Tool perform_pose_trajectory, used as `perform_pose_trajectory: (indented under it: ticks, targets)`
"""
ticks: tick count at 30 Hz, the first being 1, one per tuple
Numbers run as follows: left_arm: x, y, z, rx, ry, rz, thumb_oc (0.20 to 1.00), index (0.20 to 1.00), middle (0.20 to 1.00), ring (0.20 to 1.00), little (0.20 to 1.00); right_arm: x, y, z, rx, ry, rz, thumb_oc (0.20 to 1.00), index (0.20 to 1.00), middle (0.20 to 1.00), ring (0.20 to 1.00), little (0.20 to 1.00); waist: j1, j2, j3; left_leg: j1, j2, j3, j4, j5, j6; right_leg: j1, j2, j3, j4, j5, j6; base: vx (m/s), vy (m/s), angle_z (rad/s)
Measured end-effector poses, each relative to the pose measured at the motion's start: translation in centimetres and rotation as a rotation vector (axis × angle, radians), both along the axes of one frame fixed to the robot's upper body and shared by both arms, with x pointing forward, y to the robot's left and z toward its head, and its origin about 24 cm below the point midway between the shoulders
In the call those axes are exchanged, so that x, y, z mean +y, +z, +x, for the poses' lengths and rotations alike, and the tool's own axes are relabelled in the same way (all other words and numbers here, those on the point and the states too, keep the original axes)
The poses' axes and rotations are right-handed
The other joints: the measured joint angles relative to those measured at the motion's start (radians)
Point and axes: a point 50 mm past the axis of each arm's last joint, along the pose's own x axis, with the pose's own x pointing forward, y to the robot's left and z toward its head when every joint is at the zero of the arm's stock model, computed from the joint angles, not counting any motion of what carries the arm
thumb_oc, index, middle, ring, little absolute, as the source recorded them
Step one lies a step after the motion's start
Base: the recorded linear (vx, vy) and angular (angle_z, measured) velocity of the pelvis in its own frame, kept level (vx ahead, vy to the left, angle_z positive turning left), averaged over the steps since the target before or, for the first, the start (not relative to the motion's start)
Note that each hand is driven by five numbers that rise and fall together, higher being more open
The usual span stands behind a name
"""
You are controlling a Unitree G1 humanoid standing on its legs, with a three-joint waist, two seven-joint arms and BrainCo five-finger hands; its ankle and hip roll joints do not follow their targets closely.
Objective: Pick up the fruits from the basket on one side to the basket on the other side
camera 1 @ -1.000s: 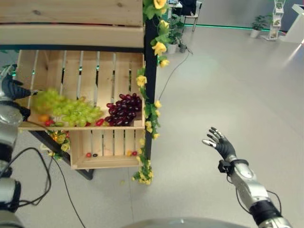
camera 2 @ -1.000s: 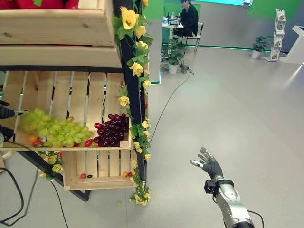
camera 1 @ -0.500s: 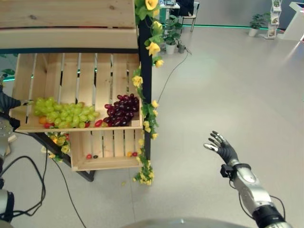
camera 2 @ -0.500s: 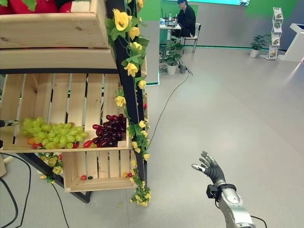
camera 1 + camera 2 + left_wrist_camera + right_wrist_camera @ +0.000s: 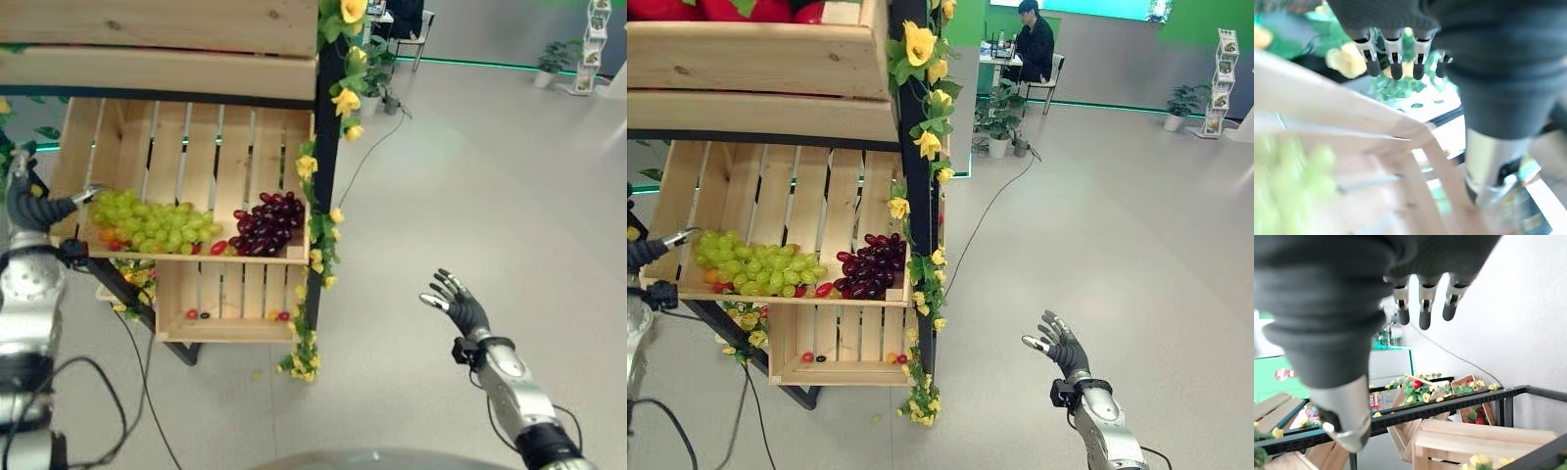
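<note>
- Left eye view: left hand (image 5: 37, 208) sat at the crate's (image 5: 196, 257) outer end, fingers loosely straight, holding nothing; green grapes (image 5: 155, 224) lay in the crate just past the fingertips, dark grapes (image 5: 266, 223) farther along.
- Right eye view: right hand (image 5: 1059, 347) hung well apart from the crate over the floor (image 5: 1117, 225), fingers spread, empty.
- Left wrist view: fingers (image 5: 1395, 54) fairly straight, nothing between them; green blur beside the crate wall.
- Right wrist view: fingers (image 5: 1423, 301) relaxed, empty.
- Step judged: drawing back after letting go of the green grapes. Next: move the empty left hand away from the crate, leaving the green bunch there.
</note>
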Motion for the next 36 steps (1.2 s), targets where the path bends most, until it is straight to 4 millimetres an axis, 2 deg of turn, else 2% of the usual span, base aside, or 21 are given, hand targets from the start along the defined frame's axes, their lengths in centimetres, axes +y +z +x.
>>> perform_pose_trajectory:
  ticks: [2, 6, 7, 9, 17, 23, 27, 28, 31, 33, 36]
  targets:
    - [-2.3, -2.0, -1.3, -0.070, -0.091, -0.169, 1.000, 1.000, 1.000, 1.000, 1.000, -0.2, 0.2, -0.1, -0.013, -0.020, 0.010, 1.000, 1.000, 1.000, 1.000, 1.000, 0.008, -0.004, 0.007, -0.001, -0.002, -0.006, 0.000, 0.000, 0.000, 0.005, -0.002, -0.008, 0.000, -0.003, 0.003, -0.03, -0.014, 0.10]
    - [-5.0, -4.1, -2.3, -0.115, -0.218, -0.342, 1.000, 1.000, 1.000, 1.000, 1.000, -0.4, 0.3, -0.2, -0.028, -0.046, 0.028, 1.000, 1.000, 1.000, 1.000, 1.000, 0.025, -0.013, 0.024, -0.002, 0.001, -0.008, 0.000, 0.000, 0.000, 0.009, 0.000, -0.018, 0.000, -0.006, 0.003, -0.03, -0.011, 0.07]
    - [-5.9, -5.0, -3.1, -0.109, -0.261, -0.396, 1.000, 1.000, 1.000, 1.000, 1.000, -0.2, 0.3, -0.3, -0.032, -0.056, 0.042, 1.000, 1.000, 1.000, 1.000, 1.000, 0.026, -0.014, 0.026, -0.002, 0.000, -0.008, 0.000, 0.000, 0.000, 0.010, -0.002, -0.019, 0.000, -0.007, 0.004, -0.02, -0.010, 0.04]
    - [-6.6, -5.0, -3.4, -0.107, -0.316, -0.394, 1.000, 1.000, 1.000, 1.000, 1.000, -0.2, 0.1, -0.4, -0.028, -0.058, 0.045, 1.000, 1.000, 1.000, 1.000, 1.000, 0.031, -0.016, 0.037, -0.002, 0.000, -0.010, 0.000, 0.000, 0.000, 0.013, -0.002, -0.023, 0.000, -0.008, 0.005, -0.02, -0.008, 0.05]
    - [-8.0, -5.2, -3.5, -0.112, -0.450, -0.412, 1.000, 1.000, 1.000, 1.000, 1.000, -0.1, 0.0, -0.7, -0.041, -0.081, 0.061, 1.000, 1.000, 1.000, 1.000, 1.000, 0.055, -0.008, 0.055, -0.010, -0.001, -0.026, 0.000, 0.000, 0.000, 0.017, -0.005, -0.042, 0.000, -0.012, 0.009, -0.02, -0.017, 0.07]
    - [-9.4, -6.7, -3.9, -0.106, -0.527, -0.476, 1.000, 1.000, 1.000, 1.000, 1.000, -0.7, -0.1, -1.2, -0.049, -0.123, 0.067, 1.000, 1.000, 1.000, 1.000, 1.000, 0.076, 0.004, 0.063, -0.021, -0.005, -0.045, 0.006, 0.000, 0.000, 0.027, -0.009, -0.067, 0.000, -0.017, 0.014, -0.04, -0.037, 0.13]
    - [-9.2, -9.1, -4.0, -0.002, -0.506, -0.517, 1.000, 1.000, 1.000, 1.000, 1.000, -1.4, -0.1, -1.6, -0.048, -0.163, 0.061, 1.000, 1.000, 1.000, 1.000, 1.000, 0.078, 0.012, 0.065, -0.038, -0.005, -0.064, 0.015, 0.000, 0.000, 0.037, -0.011, -0.096, 0.000, -0.023, 0.017, 0.01, -0.049, 0.22]
    - [-8.9, -11.2, -4.3, 0.111, -0.470, -0.527, 1.000, 1.000, 1.000, 1.000, 1.000, -1.4, -0.1, -1.6, -0.052, -0.166, 0.060, 1.000, 1.000, 1.000, 1.000, 1.000, 0.076, 0.012, 0.065, -0.037, -0.006, -0.064, 0.018, 0.001, 0.001, 0.038, -0.013, -0.100, 0.001, -0.026, 0.018, 0.00, -0.038, 0.07]
    - [-9.1, -14.9, -5.6, 0.281, -0.403, -0.592, 1.000, 1.000, 1.000, 1.000, 1.000, -1.8, -0.1, -1.9, -0.055, -0.195, 0.057, 1.000, 1.000, 1.000, 1.000, 1.000, 0.073, 0.003, 0.064, -0.041, -0.002, -0.066, 0.014, 0.000, 0.000, 0.037, -0.011, -0.098, 0.002, -0.031, 0.020, 0.01, -0.027, 0.05]
    - [-9.4, -15.6, -6.1, 0.313, -0.395, -0.604, 1.000, 1.000, 1.000, 1.000, 1.000, -2.1, -0.1, -1.9, -0.057, -0.214, 0.053, 1.000, 1.000, 1.000, 1.000, 1.000, 0.073, 0.000, 0.065, -0.036, -0.003, -0.066, 0.010, 0.001, 0.000, 0.039, -0.009, -0.099, 0.001, -0.031, 0.020, 0.04, -0.025, 0.01]
    - [-9.5, -15.4, -5.9, 0.307, -0.394, -0.603, 1.000, 1.000, 1.000, 1.000, 1.000, -2.4, 0.2, -1.9, -0.075, -0.229, 0.050, 1.000, 1.000, 1.000, 1.000, 1.000, 0.073, 0.002, 0.065, -0.036, -0.003, -0.066, 0.009, 0.001, 0.000, 0.039, -0.009, -0.099, 0.001, -0.032, 0.021, -0.02, 0.007, 0.00]
